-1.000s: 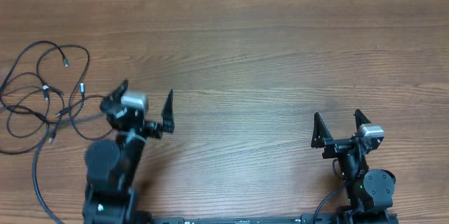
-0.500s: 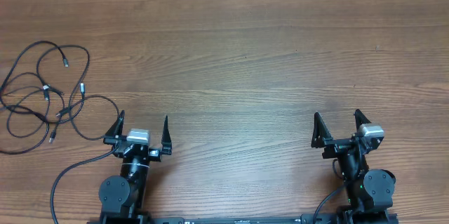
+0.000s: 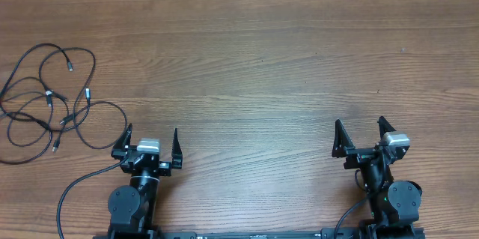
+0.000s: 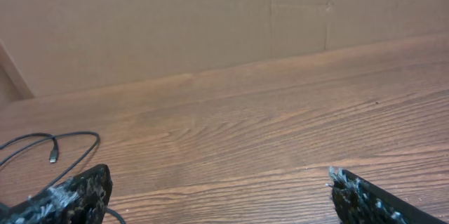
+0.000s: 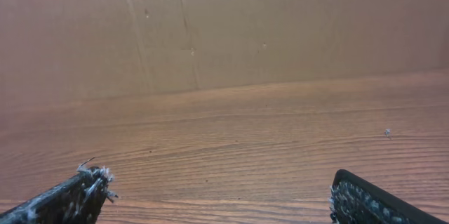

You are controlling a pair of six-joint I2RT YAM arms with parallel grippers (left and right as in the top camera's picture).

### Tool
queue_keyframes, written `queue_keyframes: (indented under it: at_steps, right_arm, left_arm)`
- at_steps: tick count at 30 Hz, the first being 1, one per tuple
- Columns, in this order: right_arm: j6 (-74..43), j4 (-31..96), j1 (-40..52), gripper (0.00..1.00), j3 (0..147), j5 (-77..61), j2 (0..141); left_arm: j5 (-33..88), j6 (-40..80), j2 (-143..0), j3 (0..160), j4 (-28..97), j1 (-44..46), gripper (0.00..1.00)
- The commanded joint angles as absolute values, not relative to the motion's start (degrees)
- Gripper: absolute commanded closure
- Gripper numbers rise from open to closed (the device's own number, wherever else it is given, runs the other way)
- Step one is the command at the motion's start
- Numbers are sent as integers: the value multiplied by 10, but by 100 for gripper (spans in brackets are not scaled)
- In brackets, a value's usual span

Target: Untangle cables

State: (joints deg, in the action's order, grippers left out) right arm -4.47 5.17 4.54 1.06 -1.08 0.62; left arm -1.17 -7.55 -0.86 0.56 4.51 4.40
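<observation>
Left gripper (image 3: 152, 131) and right gripper (image 3: 359, 123) gape empty, cables (image 3: 47, 94) apparently tangled beyond the left one.

The cables (image 3: 52, 97) lie in loose, overlapping loops at the left side of the wooden table (image 3: 262, 52). The left gripper (image 3: 152, 132) is at the near edge, left of centre, with its jaws spread wide and nothing between them. One cable loop runs just beside its left finger. The right gripper (image 3: 359, 124) is at the near right, jaws likewise spread and empty, well apart from the cables.
</observation>
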Motion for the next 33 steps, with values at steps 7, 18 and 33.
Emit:
queue_keyframes:
  at_steps: [7,18,33]
  right_arm:
    - [-46,48,44,0,5,-10,2]
    - [-46,48,44,0,5,-10,2]
    - [-46,48,44,0,5,-10,2]
  left_arm:
    - [-19,-86,-3,3,44,40,1]
    - [-19,-86,-3,3,44,40,1]
    - [-19,-86,-3,3,44,40,1]
